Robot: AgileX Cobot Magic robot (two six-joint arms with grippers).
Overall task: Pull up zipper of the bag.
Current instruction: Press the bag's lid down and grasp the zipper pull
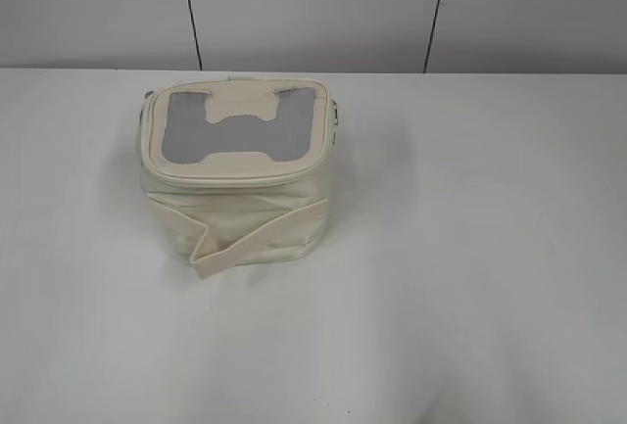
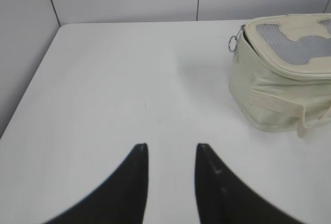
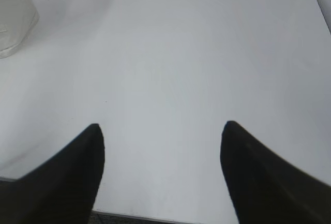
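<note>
Both the left gripper (image 2: 171,149), jaws narrowly parted, and the right gripper (image 3: 161,128), spread wide, hold nothing; tugging the zipper (image 2: 234,43) unbraced could drag the soft bag (image 1: 238,177).

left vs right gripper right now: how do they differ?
The left gripper has a narrow gap between its fingertips; the right gripper is spread much wider. In its wrist view the left gripper has the bag ahead to its right, with a silver ring pull visible; the right gripper sees only the bag's edge at the far upper left. Shared: both have dark fingers, hold nothing, and sit above the white table, apart from the bag.
</note>
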